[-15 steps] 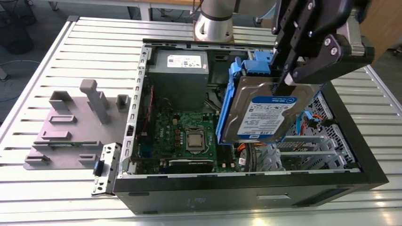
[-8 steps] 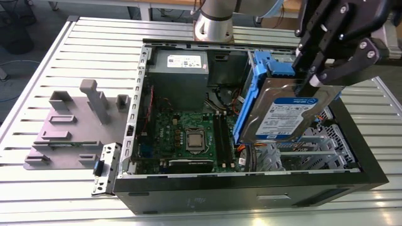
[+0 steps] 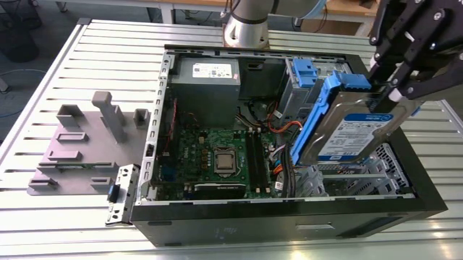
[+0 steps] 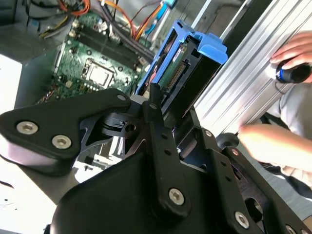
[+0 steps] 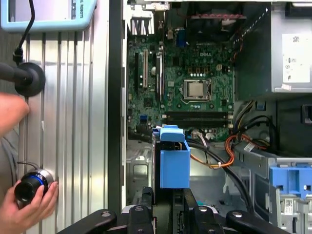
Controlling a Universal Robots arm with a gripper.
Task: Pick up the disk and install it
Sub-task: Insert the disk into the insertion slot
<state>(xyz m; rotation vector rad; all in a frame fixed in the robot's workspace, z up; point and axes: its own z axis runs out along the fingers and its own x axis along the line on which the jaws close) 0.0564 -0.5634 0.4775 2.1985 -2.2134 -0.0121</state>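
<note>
The disk (image 3: 352, 130) is a silver drive with a blue-and-white label and blue rails. It hangs tilted, blue handle end up, over the metal drive cage (image 3: 347, 181) at the exterior view's right side of the open computer case (image 3: 289, 214). My gripper (image 3: 393, 93) is shut on its upper end. In the first wrist view the blue handle end (image 5: 174, 163) sticks out between my black fingers (image 5: 145, 207), above the case floor. The second wrist view shows the disk (image 4: 181, 66) edge-on, with its connector face visible and the gripper (image 4: 173, 111) clamped on it.
Inside the case lie the motherboard (image 3: 217, 157), a grey power-supply box (image 3: 206, 81) and a blue latch with a metal cage (image 3: 304, 73). A grey fixture plate (image 3: 79, 146) sits at the exterior view's left. A person's hand (image 5: 29, 200) holds a round device beside the case.
</note>
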